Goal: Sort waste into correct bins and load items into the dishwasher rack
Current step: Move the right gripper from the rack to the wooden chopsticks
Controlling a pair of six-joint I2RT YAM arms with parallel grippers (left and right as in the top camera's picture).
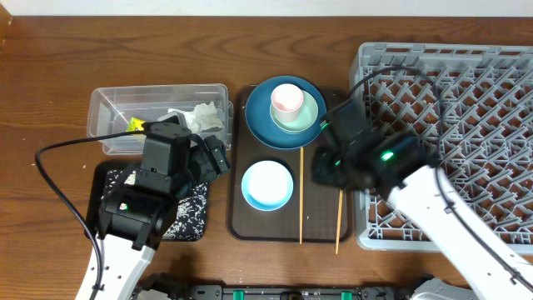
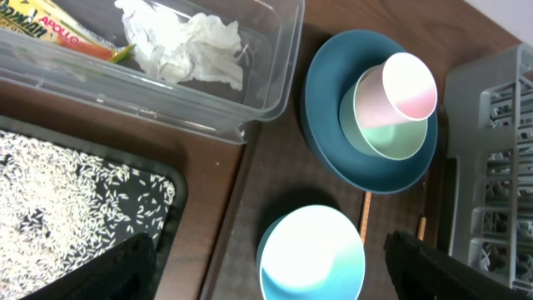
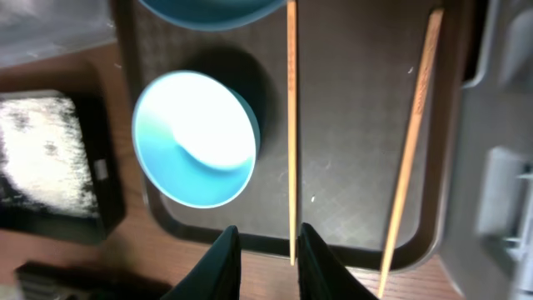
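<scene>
Right pincer (image 3: 268,250) narrowed, straddling near end of chopstick (image 3: 291,125) on brown tray (image 3: 350,208). Cannot tell if clamped: fingers mostly cropped, hidden under arm in overhead view. Second chopstick (image 3: 414,133) pokes past tray rim. Left pincer (image 2: 268,250) wide apart, empty, over pale blue bowl (image 2: 312,254). Wrapper (image 2: 58,25) cropped, beside tissue (image 2: 187,46) in clear tub (image 2: 275,92). Rice grains (image 2: 75,192) in black tray (image 2: 171,179).

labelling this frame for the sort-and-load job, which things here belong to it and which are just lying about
Belongs to the job: crumpled tissue, snack wrapper, rice grains, clear tub, black tray, dark blue plate, green bowl, pink cup, pale blue bowl, two chopsticks, grey rack.
Just lying about: brown serving tray under the dishes, wooden table.
</scene>
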